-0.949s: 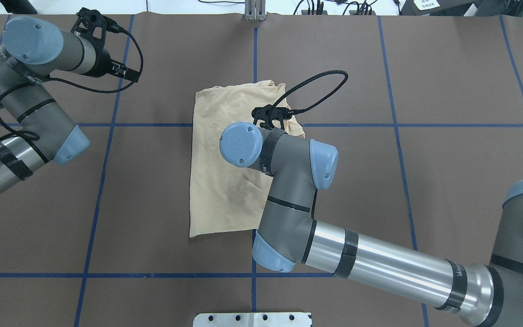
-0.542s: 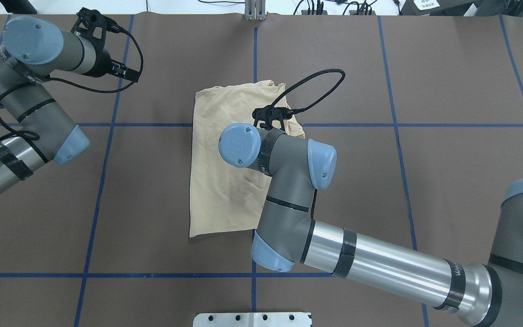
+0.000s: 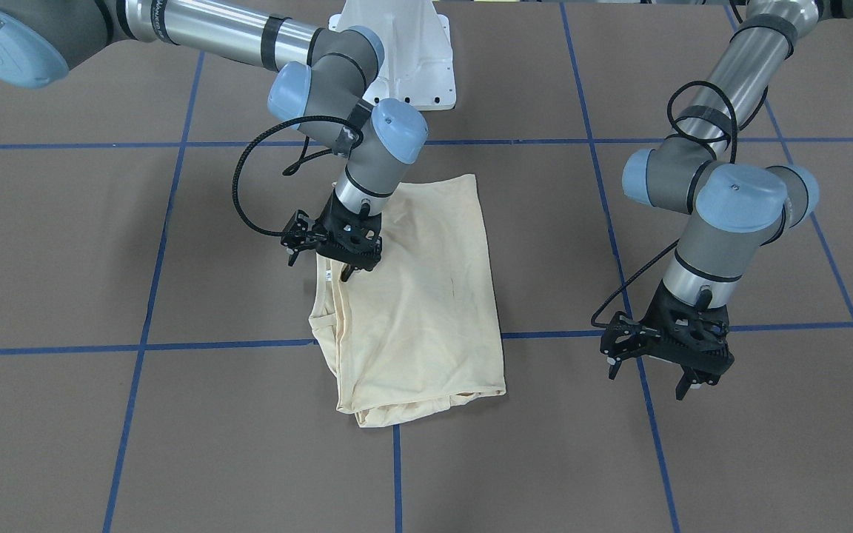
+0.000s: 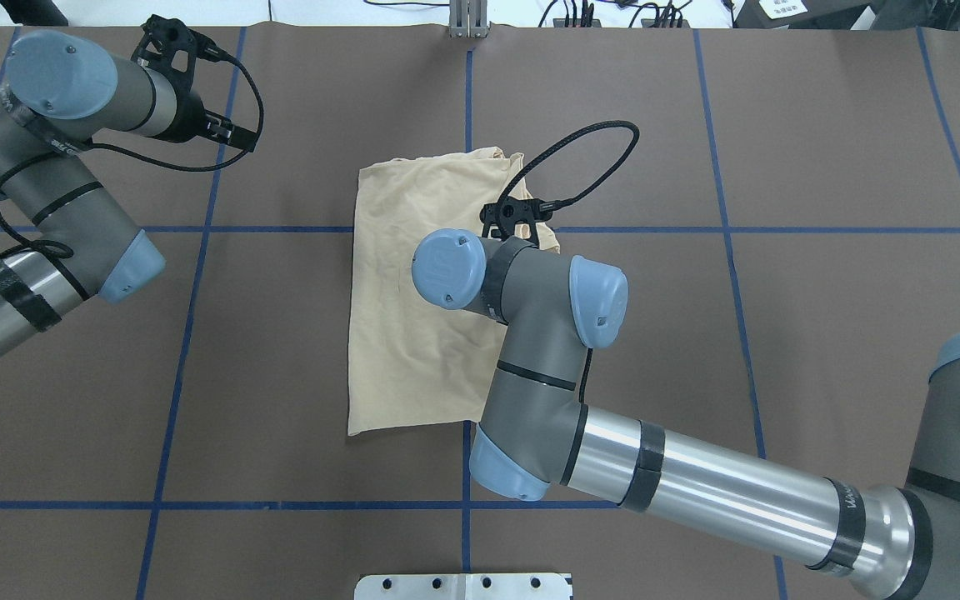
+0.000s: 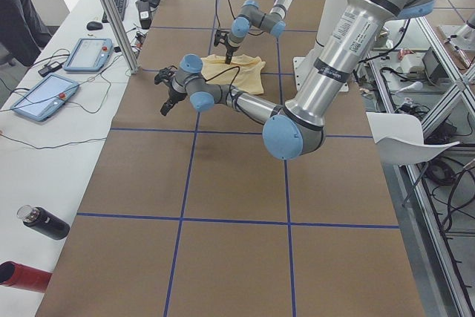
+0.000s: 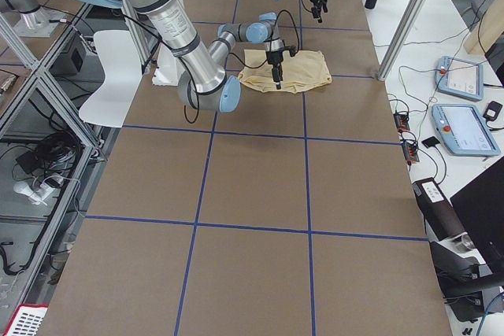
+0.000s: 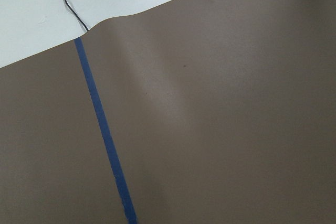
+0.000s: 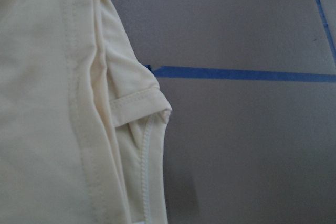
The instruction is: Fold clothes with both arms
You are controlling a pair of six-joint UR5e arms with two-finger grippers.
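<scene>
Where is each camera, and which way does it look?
Front-facing: across the table, looking steeply down at the T-shirt; right arm on view's left, left arm right.
Overhead: behind both arms, looking forward and down.
Exterior left: table's end, looking along it; left arm near.
Exterior right: opposite end; right arm near.
Left wrist: down at table, blue tape; no body.
Right wrist: down at T-shirt's edge; no body.
Shared: front-facing and overhead both show T-shirt.

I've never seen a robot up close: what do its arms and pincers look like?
The left arm and right arm are silver tubes with grey joints, light-blue round caps and black bands. The left pincer and right pincer are black, skeletal and two-fingered, each fed by a looping black cable.
</scene>
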